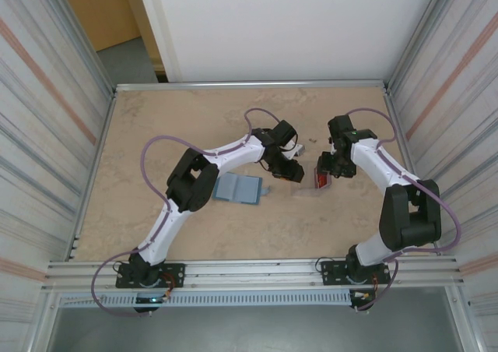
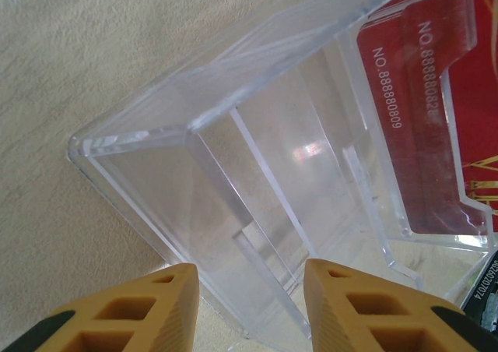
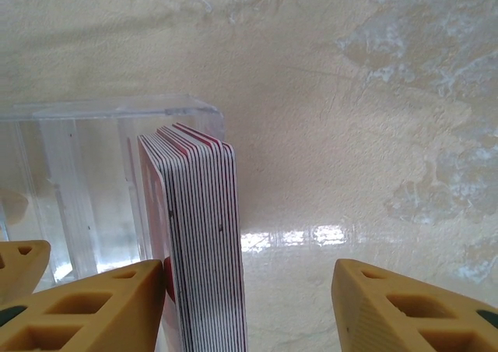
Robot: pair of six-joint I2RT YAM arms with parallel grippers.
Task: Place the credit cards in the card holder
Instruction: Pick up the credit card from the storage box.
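1. The pale sandy tabletop (image 1: 156, 134) has metal walls around it; two white arms reach out over its middle.
2. The small teal-blue folding card holder (image 1: 239, 188) lies open and flat on the tabletop, a little left of the middle; its lighter blue inside faces up; it lies apart from both claws.
3. The left claw (image 1: 289, 169) (image 2: 250, 266) is just to the right of the card holder; its yellow fingers (image 2: 117, 313) are partly closed; the see-through, box-shaped clear plastic case (image 2: 233, 173) sits between them and each finger meets a wall of it, so this claw is holding the case.
4. The clear plastic case (image 1: 302, 187) (image 3: 78, 173) is between the two claws; thin walls inside split it into slots; I cannot tell if it rests on the tabletop or is tipped up.
5. The thin, flat, red credit cards (image 1: 321, 181) (image 2: 436, 134) (image 3: 202, 243) with white numbers stand on edge in a tight stack at the right end of the case; they are well apart from the card holder.
6. The right claw (image 1: 327, 173) (image 3: 253, 274) stands wide around the stack; the finger on the case's side touches the cards; the other finger has a gap beside it; the stack is not squeezed.
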